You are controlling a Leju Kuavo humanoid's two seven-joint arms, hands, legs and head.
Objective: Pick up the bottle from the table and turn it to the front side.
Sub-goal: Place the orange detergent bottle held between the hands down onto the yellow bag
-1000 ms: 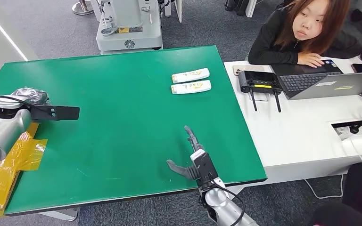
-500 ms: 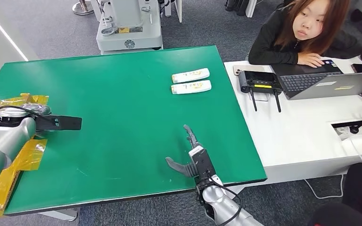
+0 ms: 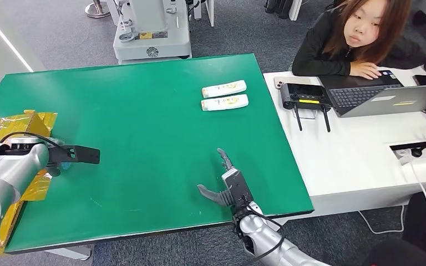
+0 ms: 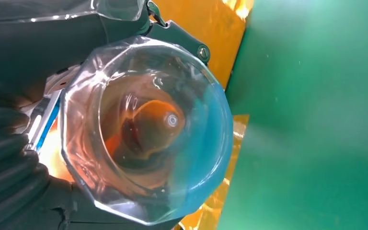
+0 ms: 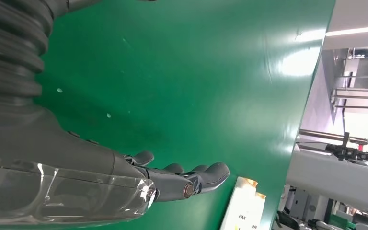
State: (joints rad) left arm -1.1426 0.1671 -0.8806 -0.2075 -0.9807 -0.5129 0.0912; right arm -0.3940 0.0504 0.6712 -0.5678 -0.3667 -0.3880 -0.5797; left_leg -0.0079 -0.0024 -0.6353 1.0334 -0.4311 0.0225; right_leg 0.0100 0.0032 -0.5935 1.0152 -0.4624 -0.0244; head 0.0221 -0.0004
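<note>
Two bottles (image 3: 224, 88) (image 3: 225, 102) lie side by side in the upper middle of the head view on the green table (image 3: 144, 138), long axes roughly left-right. Right hand (image 3: 226, 185), low centre, fingers spread, holds nothing. Left hand (image 3: 61, 154) at the left edge: fingers closed.

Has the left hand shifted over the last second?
Yes. The left hand has come down toward the near table edge and slightly right, uncovering more of the yellow-taped box on the green table.

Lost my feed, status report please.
Right hand open, low over the table. Left hand: closed. Two bottles lying untouched, path clear.
</note>
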